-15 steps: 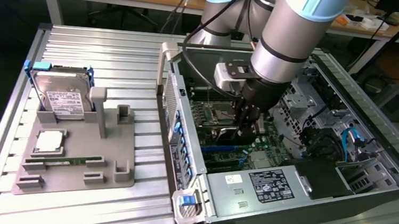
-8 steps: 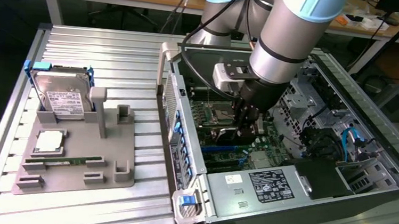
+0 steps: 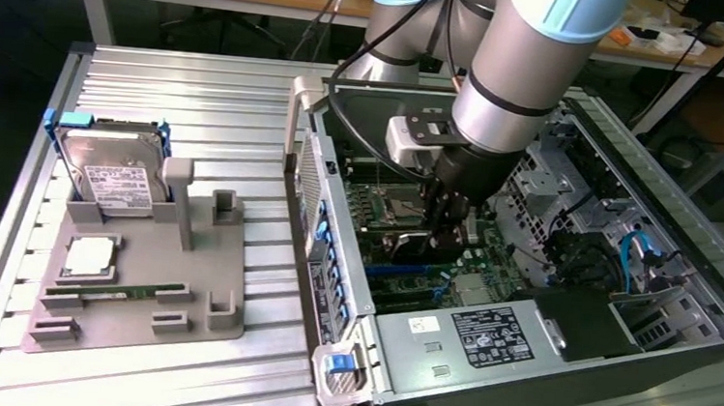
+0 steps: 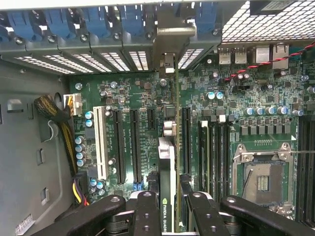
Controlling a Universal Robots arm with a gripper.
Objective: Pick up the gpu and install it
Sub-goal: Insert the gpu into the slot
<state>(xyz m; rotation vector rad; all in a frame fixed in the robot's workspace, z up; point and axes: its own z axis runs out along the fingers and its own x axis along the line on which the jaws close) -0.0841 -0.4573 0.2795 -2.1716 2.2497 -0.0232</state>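
One card, the gpu [image 4: 166, 196], was seen edge-on in the wrist view, clamped between the two dark fingers [image 4: 146, 216] of the gripper [image 4: 167, 219] at the lower middle of the frame, the jaws partly closed on its thin body. Its long axis was seen to run straight away from the gripper, from the lower middle of the frame up toward the upper middle, where its silvery metal bracket [image 4: 170, 59] was met by the slotted rear wall of the computer case [image 4: 98, 59]. The card was held on edge just above the green motherboard [image 4: 147, 98], in line with the dark expansion slots [image 4: 134, 142] lying parallel to it; whether its contacts were already seated in a slot could not be told. In the exterior view, at the centre of the frame, the gripper [image 3: 444, 234] was seen lowered into the open case [image 3: 506, 340]. Farther off, at the left of that frame, a grey fixture tray [image 3: 133, 321] was seen holding a silver hard drive [image 3: 113, 169] and a green memory stick [image 3: 115, 292].
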